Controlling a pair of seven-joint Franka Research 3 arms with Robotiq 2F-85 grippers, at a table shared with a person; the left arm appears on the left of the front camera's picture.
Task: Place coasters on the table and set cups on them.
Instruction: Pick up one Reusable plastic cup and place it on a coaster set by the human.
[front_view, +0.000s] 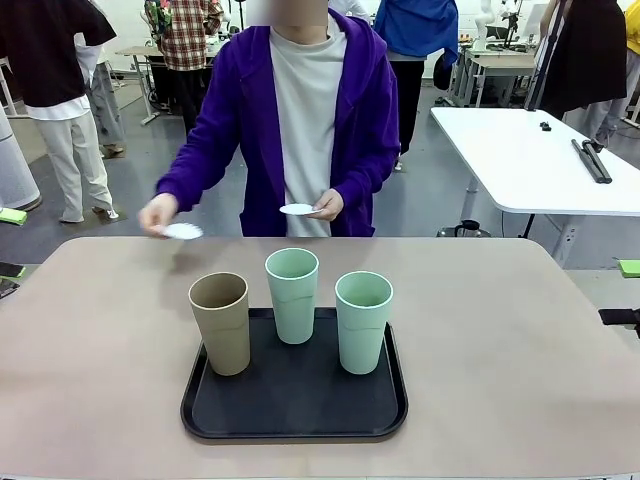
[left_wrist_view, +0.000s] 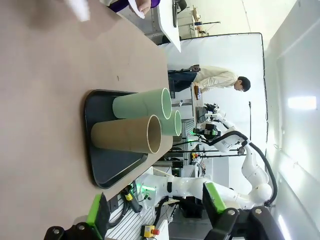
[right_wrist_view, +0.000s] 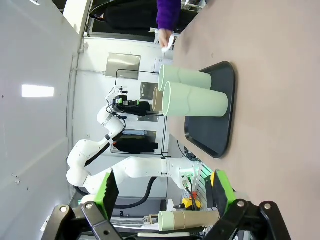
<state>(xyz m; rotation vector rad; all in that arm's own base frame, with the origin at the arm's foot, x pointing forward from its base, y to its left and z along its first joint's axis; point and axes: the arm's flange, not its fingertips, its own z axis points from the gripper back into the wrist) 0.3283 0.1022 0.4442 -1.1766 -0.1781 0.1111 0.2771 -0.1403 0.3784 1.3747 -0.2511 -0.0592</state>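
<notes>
One hand (front_view: 155, 214) of the person pinches a coaster (front_view: 184, 231) just above the table's (front_view: 90, 330) far edge in your front view. The other hand (front_view: 325, 207) pinches a second coaster (front_view: 296, 209) beyond that edge. The tan cup (front_view: 220, 322), rear mint cup (front_view: 292, 295) and front mint cup (front_view: 363, 320) stand upright on the black tray (front_view: 295, 405) by the near edge's middle.

In the left wrist view, your left gripper (left_wrist_view: 155, 210) is spread wide, well apart from the tray.

In the right wrist view, your right gripper (right_wrist_view: 162, 190) is spread too, with the mint cups ahead.
</notes>
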